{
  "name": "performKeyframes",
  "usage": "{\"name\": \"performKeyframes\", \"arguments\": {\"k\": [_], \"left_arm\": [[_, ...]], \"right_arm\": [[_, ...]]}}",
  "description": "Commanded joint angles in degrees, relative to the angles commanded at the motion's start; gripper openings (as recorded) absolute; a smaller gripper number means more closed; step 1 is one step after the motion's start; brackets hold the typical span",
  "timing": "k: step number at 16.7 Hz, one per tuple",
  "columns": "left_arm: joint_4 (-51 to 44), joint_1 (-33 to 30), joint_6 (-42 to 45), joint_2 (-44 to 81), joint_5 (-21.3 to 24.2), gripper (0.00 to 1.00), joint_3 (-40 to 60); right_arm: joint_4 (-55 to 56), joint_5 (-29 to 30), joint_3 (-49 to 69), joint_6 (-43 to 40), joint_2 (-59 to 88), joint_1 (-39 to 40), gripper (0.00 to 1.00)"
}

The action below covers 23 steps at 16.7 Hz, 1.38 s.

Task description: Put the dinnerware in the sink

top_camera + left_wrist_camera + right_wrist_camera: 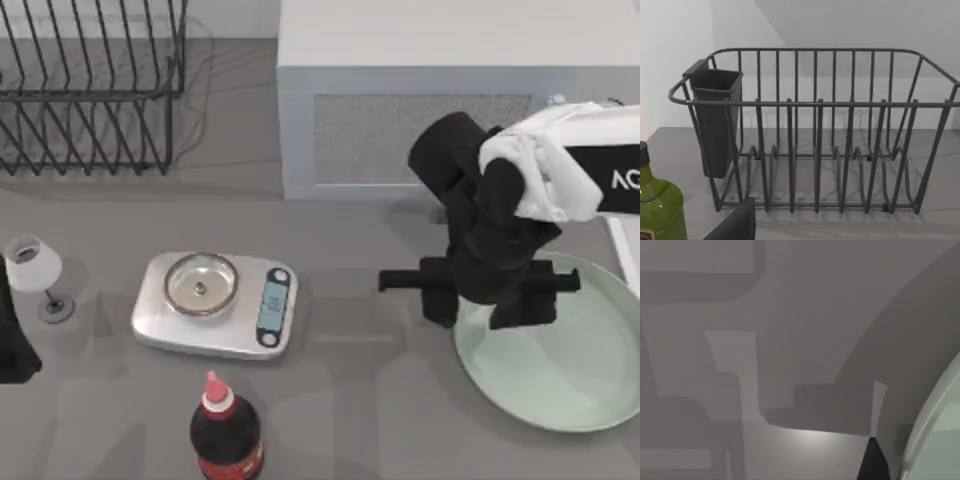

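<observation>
Right gripper over the plate's left rim, grasp not yet made.
We cannot tell how wide our fingers stand. The plate lies flat at the bench's right edge, the sink's white rim just beside it; left arm parked at the left edge; scale well apart.

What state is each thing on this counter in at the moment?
Plate: flat on the table, right side, not in the sink.
Wine glass: upright.
Cola bottle: upright, red cap on.
Kitchen scale: glass lid on it.
Dish rack: no dishes.
Right gripper: over the plate's left rim.
</observation>
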Motion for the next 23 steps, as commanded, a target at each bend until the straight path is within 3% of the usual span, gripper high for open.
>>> {"name": "performKeyframes", "arguments": {"k": [7,12,17,23], "left_arm": [[0.0,0.0,0.0,0.0,0.0,1.00,0.0],[0.0,0.0,0.0,0.0,0.0,1.00,0.0],[0.0,0.0,0.0,0.0,0.0,1.00,0.0],[0.0,0.0,0.0,0.0,0.0,1.00,0.0]], "right_arm": [[-6.5,1.4,6.9,1.8,-4.6,3.0,0.00],[-26.9,1.8,27.9,4.3,-3.4,7.3,0.00],[-49.9,1.5,51.6,2.4,-3.3,4.1,0.00],[-60.1,1.0,61.8,-1.1,-4.1,-1.4,0.00]]}}
